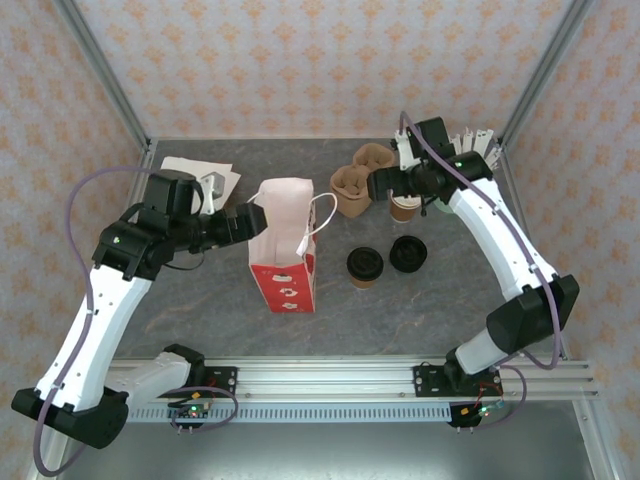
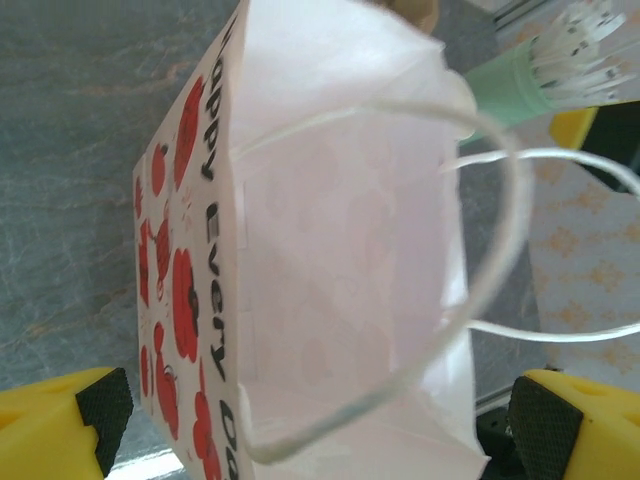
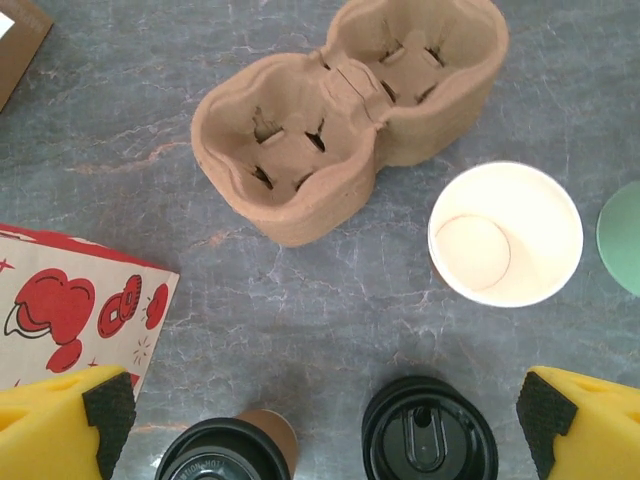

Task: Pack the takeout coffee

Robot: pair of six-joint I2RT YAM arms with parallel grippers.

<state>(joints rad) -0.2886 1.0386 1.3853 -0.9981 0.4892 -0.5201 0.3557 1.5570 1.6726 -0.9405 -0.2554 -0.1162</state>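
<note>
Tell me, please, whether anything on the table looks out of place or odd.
One paper cup stands open and looks empty, while a black lid lies apparently loose beside the lidded coffee. Nothing looks spilled; the bag stands upright.

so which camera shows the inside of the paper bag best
Left wrist: it looks straight into the open paper bag, pale interior, nothing visible inside. Top external shows it standing upright, mouth foreshortened; right wrist catches a red-printed corner.
</note>
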